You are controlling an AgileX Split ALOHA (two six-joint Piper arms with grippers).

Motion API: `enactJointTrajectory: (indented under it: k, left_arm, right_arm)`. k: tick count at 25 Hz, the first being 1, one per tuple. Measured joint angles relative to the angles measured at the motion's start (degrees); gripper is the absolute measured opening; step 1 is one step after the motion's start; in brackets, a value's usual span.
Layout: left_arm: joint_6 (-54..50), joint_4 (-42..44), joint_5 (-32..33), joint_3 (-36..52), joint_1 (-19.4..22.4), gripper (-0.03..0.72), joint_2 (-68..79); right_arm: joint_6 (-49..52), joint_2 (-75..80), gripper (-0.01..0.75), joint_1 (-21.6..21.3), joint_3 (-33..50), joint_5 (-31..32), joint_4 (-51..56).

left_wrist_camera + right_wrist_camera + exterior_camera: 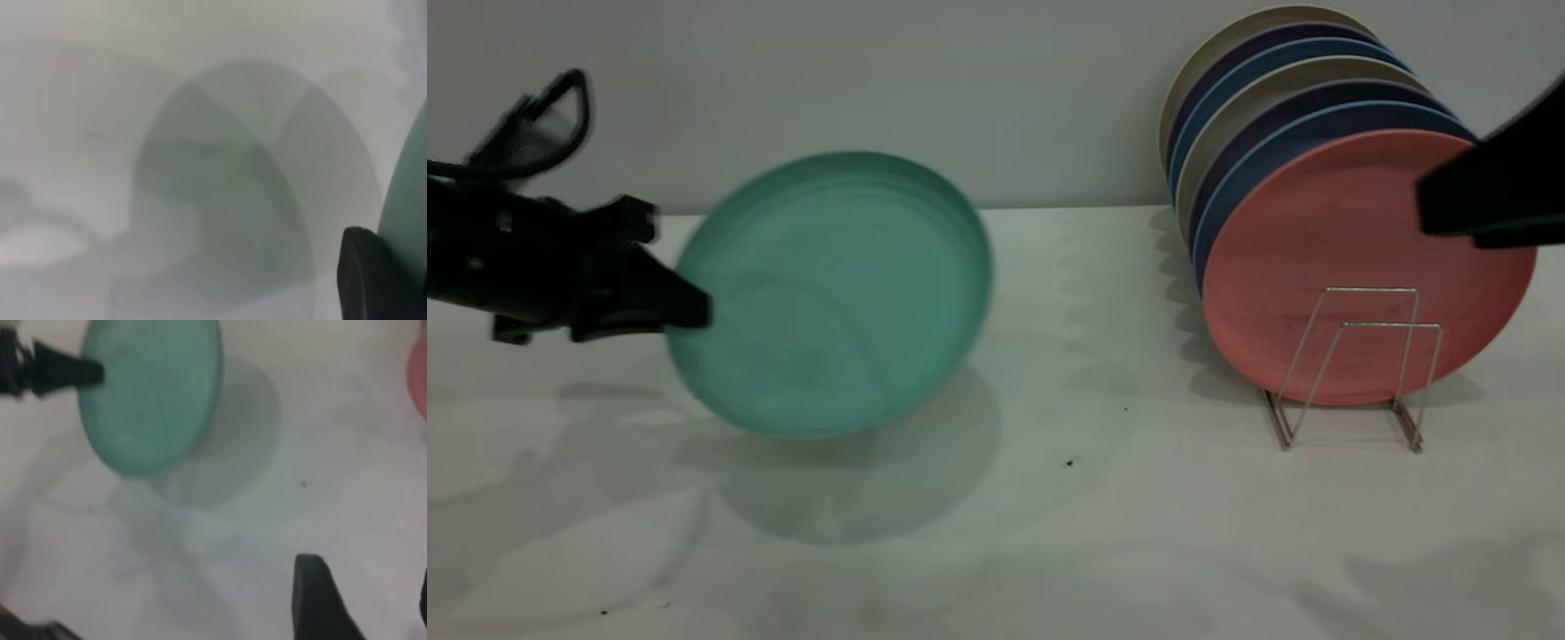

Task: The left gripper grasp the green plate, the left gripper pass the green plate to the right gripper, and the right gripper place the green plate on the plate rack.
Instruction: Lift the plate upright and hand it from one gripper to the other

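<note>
Left pincer (694, 313) clenched on green plate (836, 293) at its 9 o'clock rim; plate lifted clear of tabletop (1049, 516), tilted face-out, likely so opposite rim is free for handover. Right pincer (363, 600) hovers at 2 o'clock over plate rack (1352, 373), jaws spread, empty. Front slots free before pink plate (1352, 258)

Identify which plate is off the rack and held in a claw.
The green plate, tilted above the table, pinched at its rim by the left claw. The pink plate and those behind stand in the plate rack.

Lab bench: bare white table (1049, 551), robot arms.
</note>
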Motion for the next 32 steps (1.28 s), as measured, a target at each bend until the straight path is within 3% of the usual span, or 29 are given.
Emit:
enactJointTrajectory:
  k: [5,8,19,25,32]
  left_arm:
    - [0.0,0.0,0.2,0.0,-4.9,0.020,0.0]
    - [0.0,-0.2,0.9,0.0,-7.6,0.020,0.0]
    - [-1.7,-0.4,6.4,-0.3,-9.7,0.020,0.0]
    - [-1.9,-0.5,6.8,-0.3,-9.7,0.020,0.0]
    - [-1.9,-2.2,6.2,-0.4,-12.7,0.020,0.0]
  right_arm:
    - [-14.2,9.5,0.390,0.0,-0.2,3.4,14.4]
    - [-17.7,15.0,0.390,0.0,-1.4,5.8,16.9]
    - [-19.0,25.6,0.390,0.0,-6.6,9.7,17.6]
    - [-19.0,27.3,0.391,0.0,-7.5,14.3,17.7]
    - [-19.0,28.4,0.391,2.0,-8.5,14.2,17.7]
